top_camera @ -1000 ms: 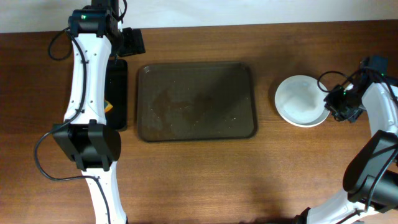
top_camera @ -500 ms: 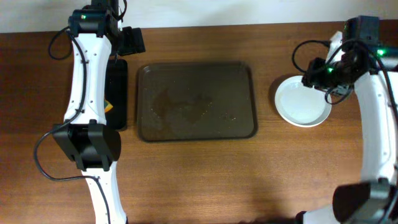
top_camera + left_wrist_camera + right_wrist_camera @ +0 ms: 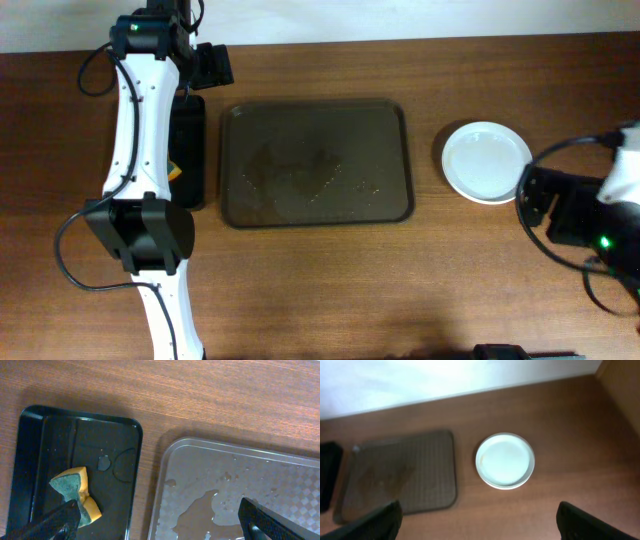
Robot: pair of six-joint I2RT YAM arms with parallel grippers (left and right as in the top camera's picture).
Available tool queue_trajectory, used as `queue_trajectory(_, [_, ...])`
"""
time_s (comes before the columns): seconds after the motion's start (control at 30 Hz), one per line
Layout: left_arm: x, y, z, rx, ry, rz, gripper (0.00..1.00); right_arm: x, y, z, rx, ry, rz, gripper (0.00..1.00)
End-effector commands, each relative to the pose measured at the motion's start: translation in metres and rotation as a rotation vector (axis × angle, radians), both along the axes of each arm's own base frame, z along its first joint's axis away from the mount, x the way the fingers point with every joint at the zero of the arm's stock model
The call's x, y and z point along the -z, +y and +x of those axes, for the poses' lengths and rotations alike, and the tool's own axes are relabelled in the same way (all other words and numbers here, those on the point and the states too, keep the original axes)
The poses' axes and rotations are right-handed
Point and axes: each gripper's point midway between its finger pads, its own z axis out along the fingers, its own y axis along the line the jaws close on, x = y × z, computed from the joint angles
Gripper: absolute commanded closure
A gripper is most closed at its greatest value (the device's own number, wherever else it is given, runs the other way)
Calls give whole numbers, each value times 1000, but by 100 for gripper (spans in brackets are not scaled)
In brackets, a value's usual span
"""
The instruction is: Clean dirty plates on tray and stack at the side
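Observation:
The white plates (image 3: pixel 486 162) sit stacked on the bare table to the right of the tray, and show again in the right wrist view (image 3: pixel 505 461). The dark brown tray (image 3: pixel 315 163) holds no plates; its wet surface (image 3: pixel 240 490) carries puddles and droplets. My right gripper (image 3: pixel 482 525) is open and empty, high up and well back from the plates. Its arm (image 3: pixel 578 215) shows at the right edge, nearer the front. My left gripper (image 3: pixel 160 527) is open and empty above the gap between the brown tray and the black tray.
A small black tray (image 3: pixel 187 150) lies just left of the brown tray, with a yellow-green sponge (image 3: pixel 75 495) in it. The black tray's edge also shows in the right wrist view (image 3: pixel 327 475). A pale wall borders the table's far edge.
My right gripper opened, let go at the plate stack, and the arm drew away toward the front right. The left arm has not moved.

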Motion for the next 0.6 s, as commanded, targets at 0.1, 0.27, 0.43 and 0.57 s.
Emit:
queue_trajectory(0.1, [5,5,0,4,12,17,1,10,3,17,-75,-245,-106,2])
queue_trajectory(0.27, [5,5,0,4,12,17,1,59,19,31,-161,-508,-122,2])
queue_trajectory(0.43, [5,5,0,4,12,17,1,141,26,29,-184,-644,-96,2])
queue_trajectory(0.57, [5,5,0,4,12,18,1,182,21,22,-149,-717,-110,2])
